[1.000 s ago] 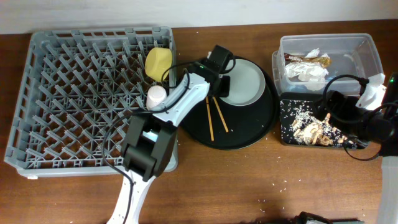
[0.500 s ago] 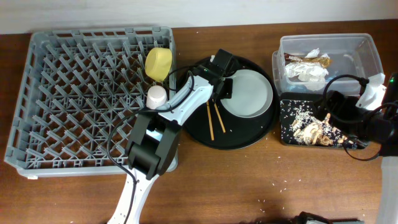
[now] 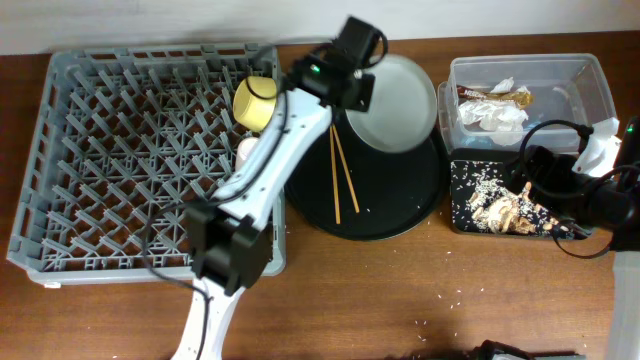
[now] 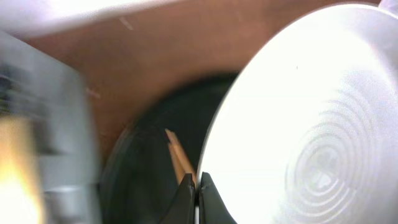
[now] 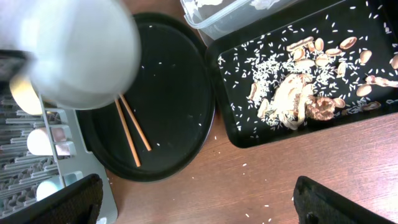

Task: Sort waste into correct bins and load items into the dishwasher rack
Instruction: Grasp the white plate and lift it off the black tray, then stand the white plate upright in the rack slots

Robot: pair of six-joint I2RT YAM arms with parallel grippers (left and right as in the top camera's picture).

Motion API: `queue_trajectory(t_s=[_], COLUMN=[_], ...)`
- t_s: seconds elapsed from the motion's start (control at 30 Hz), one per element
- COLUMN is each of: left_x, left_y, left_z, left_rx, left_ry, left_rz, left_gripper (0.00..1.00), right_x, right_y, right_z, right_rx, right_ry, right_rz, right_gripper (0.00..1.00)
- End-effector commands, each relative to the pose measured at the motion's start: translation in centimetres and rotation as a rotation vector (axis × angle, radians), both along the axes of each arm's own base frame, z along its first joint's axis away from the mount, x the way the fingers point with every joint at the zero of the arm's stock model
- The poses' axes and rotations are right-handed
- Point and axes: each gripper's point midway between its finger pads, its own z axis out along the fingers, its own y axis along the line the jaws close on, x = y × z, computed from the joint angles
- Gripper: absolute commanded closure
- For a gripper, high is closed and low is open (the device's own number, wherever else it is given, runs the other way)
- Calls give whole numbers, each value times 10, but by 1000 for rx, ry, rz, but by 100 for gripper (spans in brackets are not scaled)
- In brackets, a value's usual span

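My left gripper is shut on the rim of the pale grey plate and holds it tilted above the back of the round black tray. In the left wrist view the jaws pinch the plate's edge. The chopsticks lie on the round tray. The yellow bowl and pink cup sit in the grey rack. My right gripper is open and empty over the table, near the black rectangular tray with food scraps.
The clear tub at the back right holds white napkins and the brown-and-gold wrapper. Rice crumbs are scattered on the table in front of the trays. A pale-blue cup shows at the rack's right edge.
My left gripper has lifted the plate off the round tray and carried it up and toward the back. The chopsticks stay on the tray. The right arm has not moved.
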Motion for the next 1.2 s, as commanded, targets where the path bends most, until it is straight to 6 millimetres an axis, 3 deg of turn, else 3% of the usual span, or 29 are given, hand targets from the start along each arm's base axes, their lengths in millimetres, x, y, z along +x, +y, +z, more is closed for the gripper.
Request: queue_trajectory(t_s=[0.0,0.13,0.3,0.63,0.8,1.17], left_x=[7,6,3,27,34,43], left_y=[67,145,217,312,331,329], left_z=[106,145,158,107,85,27], left_rx=[129,414,737,817,818,877], left_ry=[-246,-335,-324,-221,-208,-160], left_rz=[77,214,384,568,602,538], left_gripper=[100,99,100,100,100,100], right_x=[0,0,0,0,0,0], right_y=[-4,-4,-4,-4,-4,-4], right_z=[1,1,1,1,1,1], right_rx=[-15,-15,-15,-15,-15,-15], right_ry=[-3,-3,-3,-3,-3,-3], right_rz=[-3,-3,-3,-3,-3,-3], right_gripper=[2,2,2,2,1,1])
